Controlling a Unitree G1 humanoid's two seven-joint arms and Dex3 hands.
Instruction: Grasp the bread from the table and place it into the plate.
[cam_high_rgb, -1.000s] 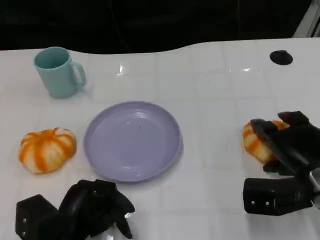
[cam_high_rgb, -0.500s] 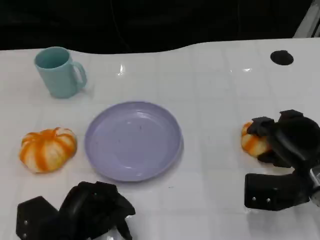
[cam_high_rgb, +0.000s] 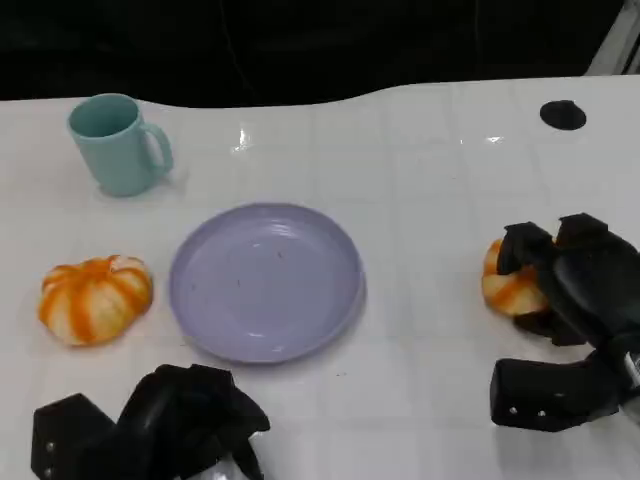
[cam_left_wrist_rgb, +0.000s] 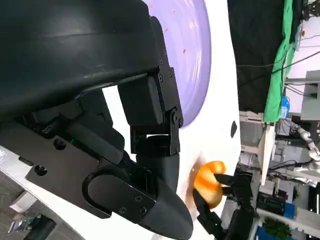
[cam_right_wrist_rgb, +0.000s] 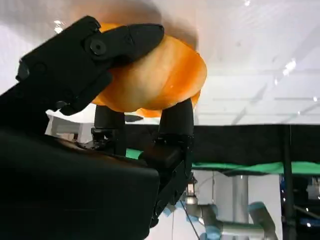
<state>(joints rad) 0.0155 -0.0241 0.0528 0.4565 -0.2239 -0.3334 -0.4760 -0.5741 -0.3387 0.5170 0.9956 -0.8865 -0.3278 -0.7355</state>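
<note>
- The right hand (cam_high_rgb: 570, 280) has its black fingers wrapped around a round orange-and-white bread roll (cam_high_rgb: 508, 285) near the right edge of the white table (cam_high_rgb: 420, 180); the right wrist view shows fingers (cam_right_wrist_rgb: 115, 42) pressed over the roll (cam_right_wrist_rgb: 160, 75) from one side and more fingers beneath it.
- Whether the roll is lifted off the table surface I cannot tell.
- The shallow round lavender plate (cam_high_rgb: 266, 281) sits near the middle of the table, well apart from the held roll.
- A second orange-and-white striped bread roll (cam_high_rgb: 95, 298) lies near the left edge, just beside the plate and not touching it.
- The left hand (cam_high_rgb: 190, 420) sits at the near edge, just short of the plate, fingers curled in with nothing in them; the left wrist view shows its fingers (cam_left_wrist_rgb: 150, 145) folded close.
- A pale teal plastic mug (cam_high_rgb: 118, 144) stands upright toward the far left corner, handle turned to the right.
- A small black round disc (cam_high_rgb: 562, 115) lies near the far right corner.
</note>
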